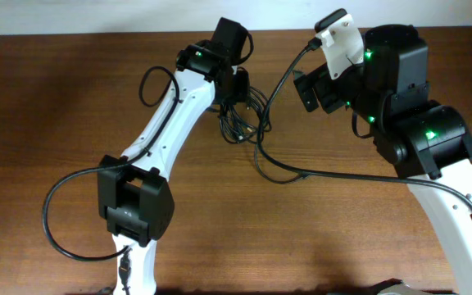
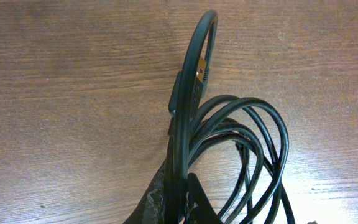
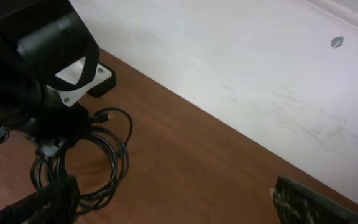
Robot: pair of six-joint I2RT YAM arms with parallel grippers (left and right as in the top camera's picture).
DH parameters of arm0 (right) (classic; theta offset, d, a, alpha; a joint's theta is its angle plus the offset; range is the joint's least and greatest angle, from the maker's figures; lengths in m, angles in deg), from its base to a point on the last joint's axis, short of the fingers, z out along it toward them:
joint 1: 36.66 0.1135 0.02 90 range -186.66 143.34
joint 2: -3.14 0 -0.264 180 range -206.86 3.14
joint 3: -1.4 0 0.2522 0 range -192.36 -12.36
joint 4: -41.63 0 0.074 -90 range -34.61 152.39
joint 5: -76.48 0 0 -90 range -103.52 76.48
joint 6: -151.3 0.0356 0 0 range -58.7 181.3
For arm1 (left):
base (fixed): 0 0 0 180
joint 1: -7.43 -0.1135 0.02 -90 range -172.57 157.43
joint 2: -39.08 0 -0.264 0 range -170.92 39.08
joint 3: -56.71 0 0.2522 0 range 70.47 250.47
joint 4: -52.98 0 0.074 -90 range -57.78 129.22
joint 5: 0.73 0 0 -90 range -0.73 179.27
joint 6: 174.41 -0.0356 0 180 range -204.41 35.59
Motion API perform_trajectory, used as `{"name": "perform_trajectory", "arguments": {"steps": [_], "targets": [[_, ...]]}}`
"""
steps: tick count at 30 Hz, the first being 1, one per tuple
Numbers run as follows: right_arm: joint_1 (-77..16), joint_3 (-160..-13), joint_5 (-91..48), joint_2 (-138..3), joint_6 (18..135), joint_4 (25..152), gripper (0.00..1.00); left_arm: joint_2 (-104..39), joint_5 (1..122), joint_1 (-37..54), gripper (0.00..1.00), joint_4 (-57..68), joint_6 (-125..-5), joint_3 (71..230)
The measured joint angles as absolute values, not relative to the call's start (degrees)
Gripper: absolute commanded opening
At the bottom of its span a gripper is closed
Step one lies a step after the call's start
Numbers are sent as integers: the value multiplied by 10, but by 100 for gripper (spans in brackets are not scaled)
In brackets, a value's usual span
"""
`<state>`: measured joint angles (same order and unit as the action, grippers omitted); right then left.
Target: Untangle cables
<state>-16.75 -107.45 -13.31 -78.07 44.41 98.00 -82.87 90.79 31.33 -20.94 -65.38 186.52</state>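
Observation:
The cables (image 1: 242, 123) hang as a bundle of thin black loops over the brown table at the top centre. My left gripper (image 1: 238, 97) stands right over them, shut on one cable strand (image 2: 178, 155). That strand arches up out of the jaws, with a small plug (image 2: 199, 71) beside it, and the remaining coils (image 2: 253, 149) hang to the right. My right gripper (image 1: 311, 88) hovers to the right of the bundle, open and empty. In the right wrist view its fingers (image 3: 309, 205) stand wide apart, with the cables (image 3: 107, 158) at the lower left.
A thick black arm wire (image 1: 318, 174) crosses the table from below the bundle to the right arm. Another arm wire (image 1: 56, 217) loops at the left by the left arm's base. A white wall (image 3: 229, 62) borders the table's far edge.

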Motion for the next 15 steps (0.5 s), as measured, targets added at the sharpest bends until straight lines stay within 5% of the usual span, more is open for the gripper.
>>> {"name": "perform_trajectory", "arguments": {"steps": [1, 15], "targets": [[-168, -1074, -133, -781, 444, 980, 99, -829, 910, 313, 99, -208, -655, 1865], [-168, -1074, -133, -781, 443, 988, 99, -829, 926, 313, 99, -221, -669, 1859]]}}
